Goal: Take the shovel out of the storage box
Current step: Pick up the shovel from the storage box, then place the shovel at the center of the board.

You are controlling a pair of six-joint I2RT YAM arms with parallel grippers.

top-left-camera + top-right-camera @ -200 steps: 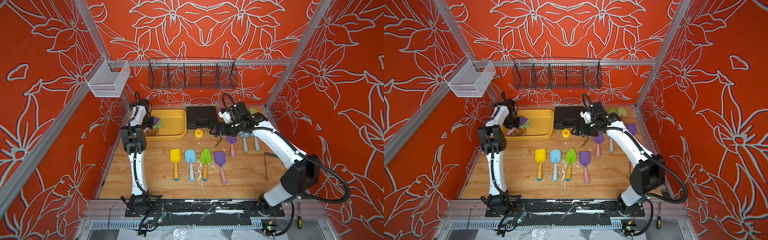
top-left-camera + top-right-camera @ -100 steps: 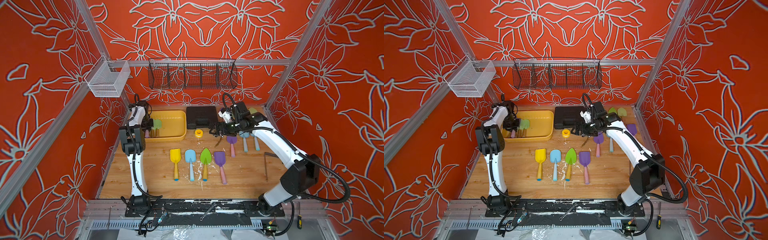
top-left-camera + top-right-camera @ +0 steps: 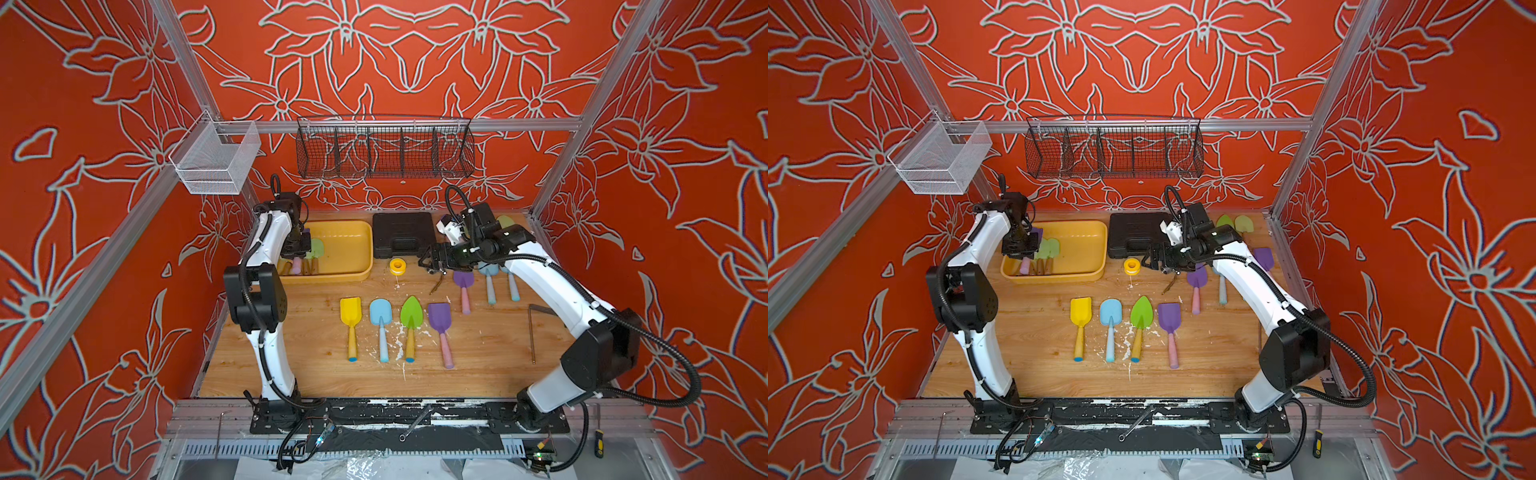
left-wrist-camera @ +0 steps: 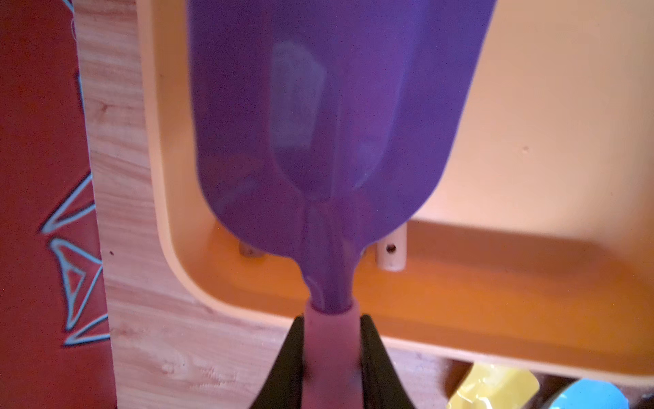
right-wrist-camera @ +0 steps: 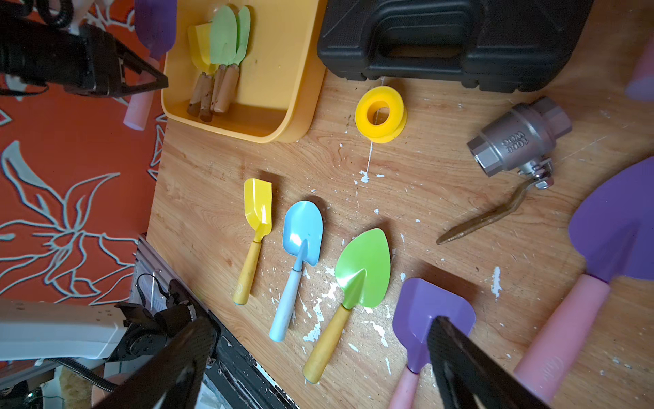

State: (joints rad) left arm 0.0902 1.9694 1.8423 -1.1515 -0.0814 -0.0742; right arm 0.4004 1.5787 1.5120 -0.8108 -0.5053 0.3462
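Listener: Shovel location, please. Where is it?

Describer: The purple shovel (image 4: 332, 124), which has a pink handle, hangs in the left gripper (image 4: 332, 340). The jaws are clamped on the handle just below the blade. The blade is over the left end of the storage box (image 3: 345, 249), lifted off its floor. The box is a shallow yellow tub at the back left of the wooden table (image 3: 316, 374).

Listener: What else is inside the tub?

Describer: A bundle of green and yellow shovels (image 5: 223, 35) with wooden handles lies at that same end.

Listener: And the other arm?

Describer: The right gripper (image 3: 430, 262) hovers above the table with its jaws wide apart, holding nothing. It is near a yellow tape roll (image 3: 398, 265) and a metal valve (image 5: 516, 138). A black tool case (image 3: 401, 239) sits just right of the tub. Nearer the front, a row of four shovels (image 3: 411, 316) lies side by side: yellow, blue, green and purple.
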